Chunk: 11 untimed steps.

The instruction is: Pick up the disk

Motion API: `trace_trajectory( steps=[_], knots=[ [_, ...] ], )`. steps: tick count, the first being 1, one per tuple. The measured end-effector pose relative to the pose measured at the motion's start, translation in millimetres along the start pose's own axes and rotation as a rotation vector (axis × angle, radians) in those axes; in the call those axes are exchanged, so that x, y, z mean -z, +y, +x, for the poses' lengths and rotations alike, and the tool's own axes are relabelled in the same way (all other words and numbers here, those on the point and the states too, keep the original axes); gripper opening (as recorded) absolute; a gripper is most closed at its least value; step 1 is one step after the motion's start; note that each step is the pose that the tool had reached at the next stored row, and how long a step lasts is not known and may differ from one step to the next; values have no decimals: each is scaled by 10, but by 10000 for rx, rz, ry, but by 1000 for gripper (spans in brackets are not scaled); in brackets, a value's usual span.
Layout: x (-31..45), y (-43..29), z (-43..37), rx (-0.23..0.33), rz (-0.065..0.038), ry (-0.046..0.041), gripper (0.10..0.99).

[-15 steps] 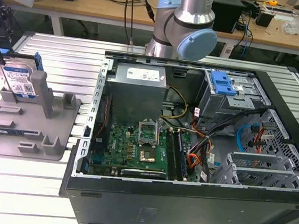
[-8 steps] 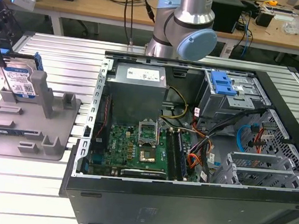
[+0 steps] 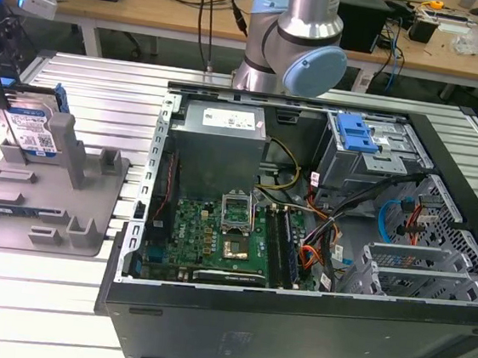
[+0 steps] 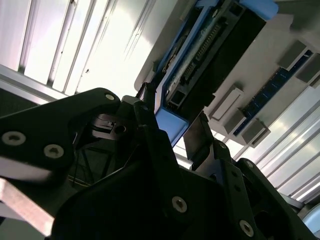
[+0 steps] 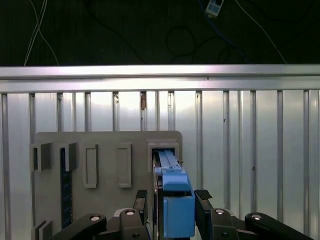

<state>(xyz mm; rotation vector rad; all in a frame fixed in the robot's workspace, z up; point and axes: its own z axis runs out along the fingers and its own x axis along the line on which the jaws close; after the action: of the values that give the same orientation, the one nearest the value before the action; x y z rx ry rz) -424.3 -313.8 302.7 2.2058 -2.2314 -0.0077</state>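
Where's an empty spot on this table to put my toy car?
Bare ribbed metal table in front of the grey moulded fixture, beside the black computer case; also behind the fixture. Crowded: inside the case, and the fixture holding the blue-railed silver metal disk.

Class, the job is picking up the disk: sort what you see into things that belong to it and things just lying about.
Belongs to the job: disk, gripper astride it, grey fixture holding it upright.
Lying about: open computer case, blue bracket inside it.

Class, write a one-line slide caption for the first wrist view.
Black robot hand straddling the upright blue-railed silver hard drive in its grey moulded fixture.
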Motion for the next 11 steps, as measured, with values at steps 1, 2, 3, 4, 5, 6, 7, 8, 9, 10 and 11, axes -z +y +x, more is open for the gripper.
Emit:
trace_trajectory(
  steps=[1, 2, 3, 4, 5, 6, 7, 8, 9, 10, 11],
  knots=[
    [-3, 0, 0, 0, 1, 0, 498],
    [-5, 0, 0, 0, 2, -1, 498],
    [-10, 0, 0, 0, 2, -1, 498],
    [-13, 0, 0, 0, 2, -1, 498],
    [-18, 0, 0, 0, 2, -1, 498],
    [-23, 0, 0, 0, 2, -1, 498],
    [-28, 0, 0, 0, 1, -1, 498],
    [-30, 0, 0, 0, 1, -1, 482],
    [-33, 0, 0, 0, 2, -1, 482],
    [-35, -1, 0, 0, 1, -1, 482],
    [-36, 0, 0, 0, 1, -1, 408]
  ],
)
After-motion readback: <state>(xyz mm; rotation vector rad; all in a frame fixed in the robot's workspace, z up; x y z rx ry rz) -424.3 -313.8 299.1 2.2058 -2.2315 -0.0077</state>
